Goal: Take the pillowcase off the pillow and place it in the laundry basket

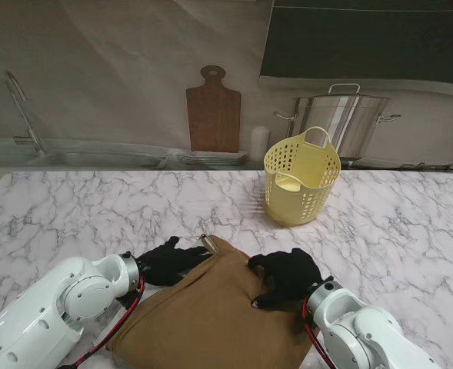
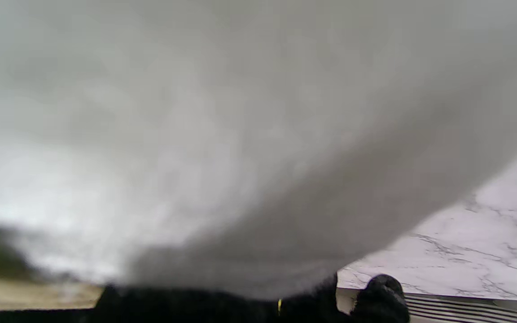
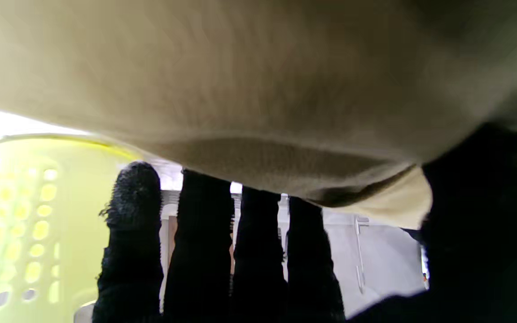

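Pillowcase (image 1: 211, 315): brown, soft, light, limp, on table near me, basket (image 1: 301, 178) well apart; right hand (image 1: 288, 275) pinches its far edge, left hand (image 1: 168, 261) grip untellable; best held at open hem.

1. Marble table (image 1: 95, 207) lying pale, veined grey.
2. Wooden cutting board (image 1: 213, 111) leaning upright against the back wall.
3. Steel stockpot (image 1: 348, 119) sitting beyond the table.
4. White cylinder (image 1: 259, 142) standing beside the board.

Pillow (image 1: 211, 315) cut off by the stand view's edge nearest me. Left wrist view mostly blurred grey. Fingertips (image 3: 204, 179) tucked behind tan pillowcase (image 3: 240, 89).
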{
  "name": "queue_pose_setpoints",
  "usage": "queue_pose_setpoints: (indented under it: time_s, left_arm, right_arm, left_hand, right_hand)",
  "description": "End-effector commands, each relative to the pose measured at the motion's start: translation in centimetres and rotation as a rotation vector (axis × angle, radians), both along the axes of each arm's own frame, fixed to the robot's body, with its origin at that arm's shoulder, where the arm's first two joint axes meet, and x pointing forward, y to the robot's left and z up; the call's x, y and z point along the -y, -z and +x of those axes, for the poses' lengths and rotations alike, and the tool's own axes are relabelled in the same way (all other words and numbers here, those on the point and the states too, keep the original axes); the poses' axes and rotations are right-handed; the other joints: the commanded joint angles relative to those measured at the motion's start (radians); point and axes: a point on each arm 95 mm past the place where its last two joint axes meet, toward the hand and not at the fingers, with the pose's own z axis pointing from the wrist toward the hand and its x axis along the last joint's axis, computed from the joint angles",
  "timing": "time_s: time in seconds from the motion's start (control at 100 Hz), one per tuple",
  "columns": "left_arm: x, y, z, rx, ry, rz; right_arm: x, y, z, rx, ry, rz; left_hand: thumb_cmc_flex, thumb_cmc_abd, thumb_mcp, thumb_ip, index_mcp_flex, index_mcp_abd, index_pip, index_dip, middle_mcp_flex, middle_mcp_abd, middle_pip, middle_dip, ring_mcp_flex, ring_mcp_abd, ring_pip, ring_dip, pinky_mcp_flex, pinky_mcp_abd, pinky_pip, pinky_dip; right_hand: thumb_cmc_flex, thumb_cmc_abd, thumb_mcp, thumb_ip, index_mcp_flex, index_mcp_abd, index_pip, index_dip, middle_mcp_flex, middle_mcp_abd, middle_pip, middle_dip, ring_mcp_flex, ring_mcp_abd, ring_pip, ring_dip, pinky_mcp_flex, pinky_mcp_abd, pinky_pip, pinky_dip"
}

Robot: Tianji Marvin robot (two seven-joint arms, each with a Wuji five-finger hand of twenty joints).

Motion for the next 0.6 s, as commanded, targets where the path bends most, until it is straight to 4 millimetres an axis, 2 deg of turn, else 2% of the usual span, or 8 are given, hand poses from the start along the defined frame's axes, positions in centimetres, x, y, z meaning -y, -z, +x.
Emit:
queue_pose_setpoints:
  time_s: [0.0, 0.03, 0.06, 0.11, 0.17, 0.43, 0.52, 0.59]
  left_arm:
    - [-1.1, 1.7, -0.5, -0.049, -0.017, 0.043]
    - [-1.1, 1.7, -0.5, -0.048, -0.018, 0.042]
    - [-1.1, 1.7, -0.5, -0.047, -0.019, 0.040]
    - [-1.1, 1.7, -0.5, -0.047, -0.020, 0.038]
    - [-1.1, 1.6, -0.5, -0.047, -0.020, 0.036]
    - [-0.9, 1.2, -0.6, -0.036, -0.024, 0.019]
    - [-0.9, 0.9, -0.7, -0.024, -0.024, 0.010]
    - [-0.8, 0.7, -0.9, -0.020, -0.021, 0.004]
  right_arm:
    - [0.5, 0.8, 1.0, 0.033, 0.025, -0.027]
    - [0.5, 0.9, 1.4, 0.049, 0.028, -0.037]
    - [0.5, 1.1, 1.8, 0.060, 0.034, -0.037]
    - [0.5, 1.2, 2.4, 0.071, 0.040, -0.042]
    - [0.7, 1.3, 3.3, 0.093, 0.050, -0.059]
    - [2.1, 0.5, 6.8, 0.278, 0.064, -0.165]
    - [2.2, 0.0, 7.1, 0.307, 0.056, -0.164]
    - [2.1, -0.1, 6.8, 0.296, 0.043, -0.143]
  left_hand:
    - [0.049, -0.055, -0.007, 0.004, 0.010, 0.005, 0.049, 0.029, -0.013, 0.033, 0.017, 0.007, 0.022, 0.038, 0.047, 0.001, -0.011, 0.011, 0.877, -0.011]
    - [0.048, -0.055, -0.007, 0.004, 0.011, 0.005, 0.049, 0.029, -0.013, 0.032, 0.017, 0.007, 0.023, 0.037, 0.047, 0.001, -0.010, 0.010, 0.878, -0.011]
    - [0.048, -0.055, -0.007, 0.004, 0.011, 0.005, 0.049, 0.029, -0.013, 0.033, 0.016, 0.007, 0.022, 0.038, 0.047, 0.001, -0.011, 0.012, 0.878, -0.011]
    - [0.048, -0.054, -0.007, 0.004, 0.011, 0.005, 0.049, 0.029, -0.013, 0.032, 0.016, 0.007, 0.022, 0.038, 0.047, 0.001, -0.011, 0.011, 0.877, -0.011]
    - [0.048, -0.054, -0.007, 0.004, 0.011, 0.005, 0.049, 0.029, -0.013, 0.032, 0.016, 0.007, 0.022, 0.037, 0.046, 0.001, -0.011, 0.011, 0.877, -0.010]
    - [0.045, -0.043, -0.007, 0.004, 0.009, 0.008, 0.049, 0.029, -0.013, 0.033, 0.016, 0.008, 0.022, 0.038, 0.047, 0.001, -0.010, 0.011, 0.878, -0.009]
    - [0.042, -0.034, -0.008, 0.004, 0.010, 0.010, 0.049, 0.030, -0.008, 0.035, 0.018, 0.008, 0.024, 0.041, 0.048, 0.002, -0.009, 0.012, 0.880, -0.008]
    - [0.039, -0.031, -0.009, 0.004, 0.014, 0.013, 0.051, 0.031, -0.006, 0.035, 0.018, 0.008, 0.023, 0.042, 0.048, 0.002, -0.009, 0.011, 0.881, -0.008]
  right_hand:
    - [0.165, -0.059, 0.140, 0.008, 0.116, -0.083, 0.105, 0.033, 0.161, -0.050, 0.114, 0.076, 0.096, -0.073, 0.117, 0.060, 0.042, -0.031, 0.068, 0.007]
    - [0.194, -0.066, 0.193, -0.033, 0.153, -0.107, 0.136, 0.036, 0.216, -0.060, 0.129, 0.106, 0.130, -0.083, 0.167, 0.078, 0.060, -0.038, 0.089, 0.003]
    - [0.226, -0.065, 0.245, -0.059, 0.171, -0.139, 0.234, -0.042, 0.268, -0.065, 0.138, 0.128, 0.160, -0.086, 0.220, 0.085, 0.075, -0.040, 0.112, -0.004]
    - [0.256, -0.052, 0.278, -0.068, 0.182, -0.191, 0.402, -0.152, 0.315, -0.060, 0.163, 0.138, 0.195, -0.087, 0.286, 0.094, 0.090, -0.044, 0.136, -0.006]
    - [0.281, -0.038, 0.277, -0.071, 0.196, -0.220, 0.480, -0.194, 0.328, -0.050, 0.176, 0.153, 0.205, -0.087, 0.331, 0.101, 0.096, -0.048, 0.153, -0.004]
    - [0.293, 0.005, 0.279, -0.071, 0.239, -0.264, 0.509, -0.209, 0.322, -0.050, 0.188, 0.182, 0.197, -0.097, 0.371, 0.108, 0.093, -0.057, 0.161, -0.005]
    - [0.290, 0.029, 0.271, -0.070, 0.229, -0.269, 0.508, -0.211, 0.307, -0.061, 0.179, 0.188, 0.178, -0.101, 0.365, 0.104, 0.087, -0.061, 0.154, -0.009]
    - [0.261, 0.054, 0.240, -0.062, 0.191, -0.250, 0.494, -0.227, 0.278, -0.058, 0.119, 0.176, 0.142, -0.094, 0.299, 0.071, 0.060, -0.047, 0.122, -0.024]
